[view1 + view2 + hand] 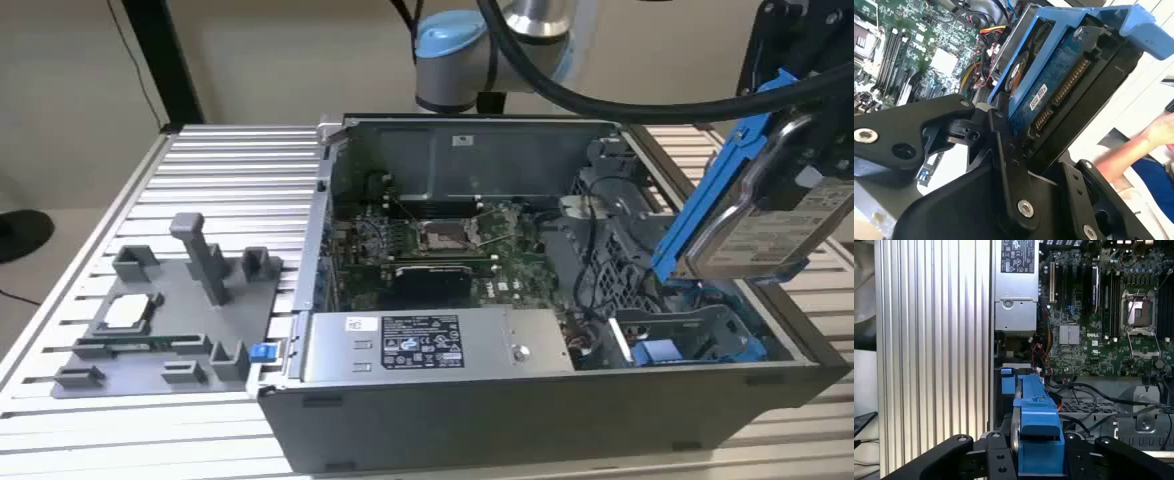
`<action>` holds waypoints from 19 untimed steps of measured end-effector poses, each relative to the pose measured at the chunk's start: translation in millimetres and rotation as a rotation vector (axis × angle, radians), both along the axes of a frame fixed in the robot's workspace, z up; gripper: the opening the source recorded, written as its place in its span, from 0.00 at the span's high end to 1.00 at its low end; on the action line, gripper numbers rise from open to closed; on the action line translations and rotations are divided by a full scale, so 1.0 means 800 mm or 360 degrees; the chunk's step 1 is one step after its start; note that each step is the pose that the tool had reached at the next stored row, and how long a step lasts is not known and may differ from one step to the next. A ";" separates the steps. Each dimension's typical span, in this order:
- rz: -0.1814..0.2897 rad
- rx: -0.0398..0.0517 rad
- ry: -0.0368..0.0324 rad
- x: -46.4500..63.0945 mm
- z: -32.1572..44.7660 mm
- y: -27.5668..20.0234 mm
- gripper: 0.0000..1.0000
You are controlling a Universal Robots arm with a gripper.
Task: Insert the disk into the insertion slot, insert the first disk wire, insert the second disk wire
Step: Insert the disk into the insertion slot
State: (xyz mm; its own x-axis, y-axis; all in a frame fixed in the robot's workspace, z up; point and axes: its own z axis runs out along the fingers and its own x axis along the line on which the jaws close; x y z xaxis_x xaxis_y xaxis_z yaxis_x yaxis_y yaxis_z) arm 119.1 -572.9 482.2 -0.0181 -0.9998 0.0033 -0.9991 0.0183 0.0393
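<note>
1. My pincer [1039,460] is clamped on the disk [767,215], which it holds tilted over the open case [534,420].
2. The insertion slot [687,330], at the disk's 7 o'clock in the exterior view, is unfilled; I judge all three steps outstanding.

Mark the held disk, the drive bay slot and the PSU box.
Silver-grey metal disk in blue plastic frame [777,235]: exterior view, white label.
Grey sheet-metal insertion slot [657,353]: exterior view, blue tab.
Grey rectangular power-supply box [420,343]: exterior view, white sticker.

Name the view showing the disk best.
The exterior view: the disk, tilted in its blue frame above the case. The second wrist view shows its connector side; the first wrist view, the frame's edge.
</note>
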 end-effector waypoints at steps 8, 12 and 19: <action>0.0000 0.0000 0.0000 0.000 -0.0002 0.0000 1.00; 0.0000 0.0000 0.0000 0.000 -0.0039 0.0000 1.00; -0.0001 0.0000 0.0000 0.000 -0.0122 0.0001 1.00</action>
